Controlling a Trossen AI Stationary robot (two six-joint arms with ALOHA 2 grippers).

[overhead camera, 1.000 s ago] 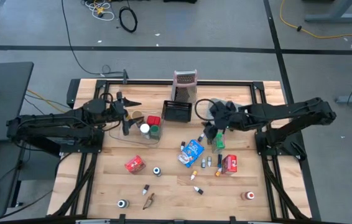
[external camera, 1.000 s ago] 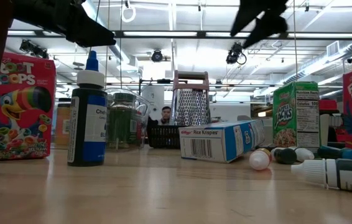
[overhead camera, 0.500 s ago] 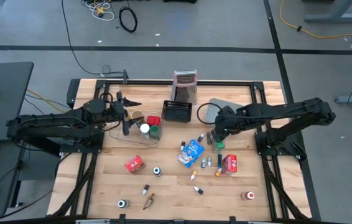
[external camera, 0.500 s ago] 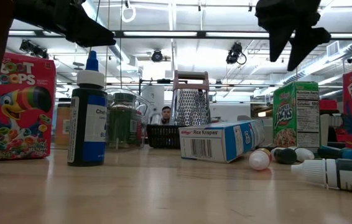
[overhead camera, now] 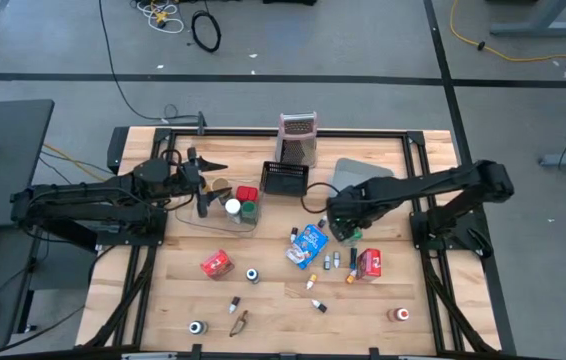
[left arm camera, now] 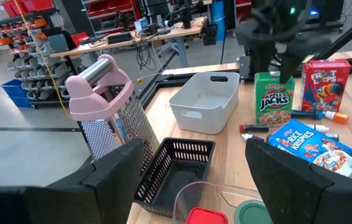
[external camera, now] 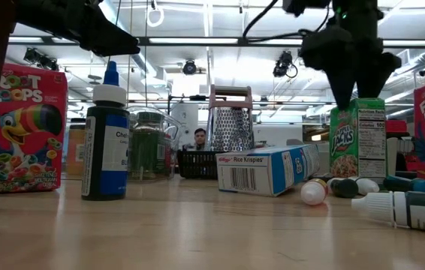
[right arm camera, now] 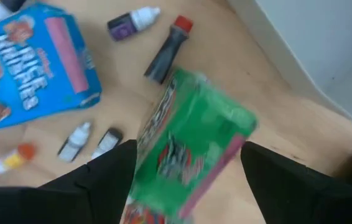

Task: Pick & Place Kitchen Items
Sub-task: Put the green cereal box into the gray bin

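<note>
The small green cardboard cereal box [external camera: 357, 139] printed "Apple Jacks" stands upright on the wooden table [overhead camera: 273, 300], its long axis vertical, in the table's right half, just in front of the light grey plastic tray [left arm camera: 204, 99] that sits toward the far right corner; its nutrition panel faces the low camera and its printed front faces the left arm's camera. Directly above it hangs the right gripper [external camera: 351, 94], pointing straight down, its two dark fingers [right arm camera: 294, 174] spread wide to either side of the box top and holding nothing; whether they touch the box cannot be told. Just beside the box toward the table's middle lies a flat blue cardboard box [overhead camera: 310, 243] reading "Rice Krispies", its long axis slanted from the far side toward the front edge. Around it lie tiny colour-capped dropper bottles [overhead camera: 335, 261], on their sides. A red cardboard box [overhead camera: 369, 263] marked "Froot Loops" sits nearer the right front, and a second red Froot Loops box [overhead camera: 216, 264] sits in the left half. The left gripper [overhead camera: 206, 163] hovers over the far left part of the table near a clear plastic tub [overhead camera: 225, 208] holding round lidded jars, its jaws wide apart and empty. At the far edge stand a black mesh basket [overhead camera: 285, 178] and a silvery box grater with a pink handle [overhead camera: 298, 136].
</note>
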